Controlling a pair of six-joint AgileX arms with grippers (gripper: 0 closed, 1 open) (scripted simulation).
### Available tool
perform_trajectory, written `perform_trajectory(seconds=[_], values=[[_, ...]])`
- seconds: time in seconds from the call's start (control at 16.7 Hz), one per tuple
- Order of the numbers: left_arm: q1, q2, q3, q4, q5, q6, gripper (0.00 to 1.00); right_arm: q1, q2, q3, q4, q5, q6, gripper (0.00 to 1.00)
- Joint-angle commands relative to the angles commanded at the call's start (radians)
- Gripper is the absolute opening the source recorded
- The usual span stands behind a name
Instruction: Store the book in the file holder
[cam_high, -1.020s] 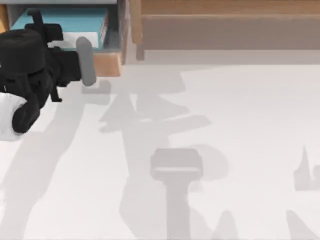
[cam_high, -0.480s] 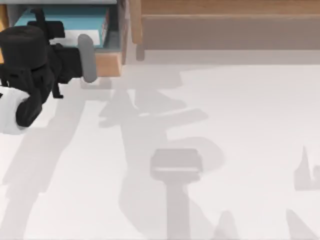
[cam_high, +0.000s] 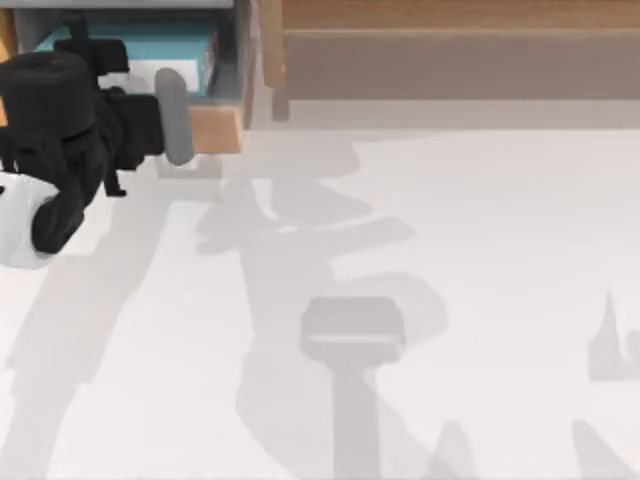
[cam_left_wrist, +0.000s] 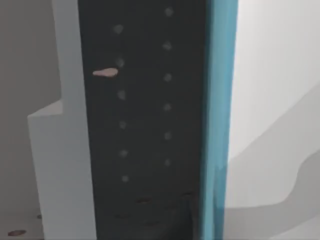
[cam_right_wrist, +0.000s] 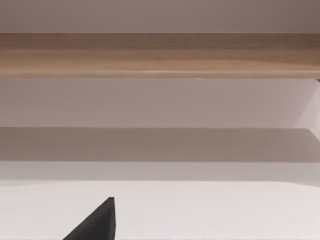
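Left gripper (cam_high: 170, 115) sits right at the file holder (cam_high: 215, 128) mouth, book (cam_high: 150, 45) just beyond it, long axis running inward; can't tell its grip.

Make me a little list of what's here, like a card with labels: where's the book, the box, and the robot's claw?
book: teal-blue, lying inside the file holder, partly hidden by the arm
file holder: grey walls, light wood front, at the table's far left
left claw: at the file holder's front, against the book
wooden shelf: long, brown, along the back on the right
table: white, with grey shadows
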Motion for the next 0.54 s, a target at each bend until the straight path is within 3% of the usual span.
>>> perform_trajectory(seconds=[0.18,0.54], values=[[0.000,0.000,0.000,0.000,0.000,0.000,0.98,0.000,0.000,0.000,0.000,0.000,0.000,1.00],[0.000,0.000,0.000,0.000,0.000,0.000,1.00,0.000,0.000,0.000,0.000,0.000,0.000,1.00]])
